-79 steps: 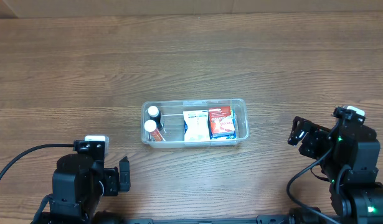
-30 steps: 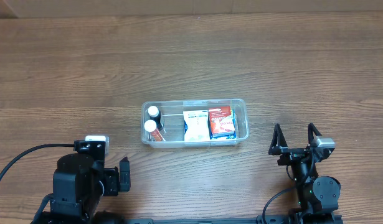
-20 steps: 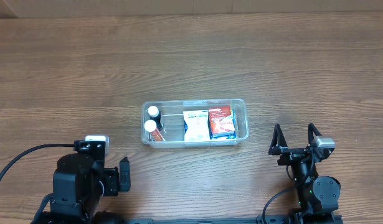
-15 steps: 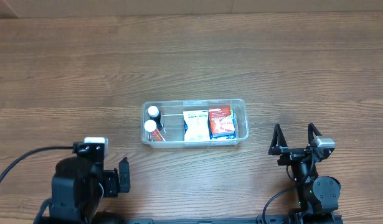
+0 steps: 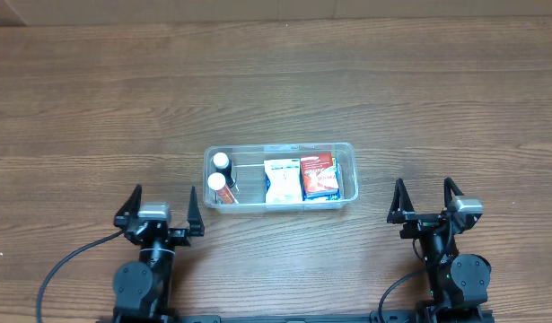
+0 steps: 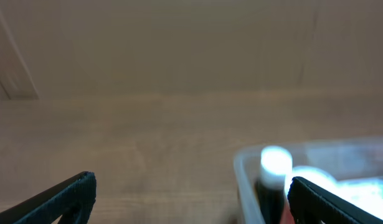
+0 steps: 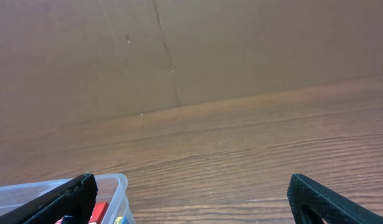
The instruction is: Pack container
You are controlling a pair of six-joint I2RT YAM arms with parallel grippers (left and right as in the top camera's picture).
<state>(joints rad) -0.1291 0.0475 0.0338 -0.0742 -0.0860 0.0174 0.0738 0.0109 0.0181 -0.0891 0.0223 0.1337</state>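
Observation:
The clear container stands at mid-table. It holds two small white-capped bottles at its left end, a white packet in the middle and a red packet on the right. My left gripper is open and empty, just to the left of the container's left end. My right gripper is open and empty, to the right of the container. In the left wrist view the container and a bottle show blurred at the right. In the right wrist view the container's corner shows at lower left.
Bare wooden table lies all round the container. A brown cardboard wall stands behind the table's far edge.
The left arm has swung from a folded pose at lower left to point forward, its open fingers now near the container's left front. The right arm did the same earlier and has since stayed still.

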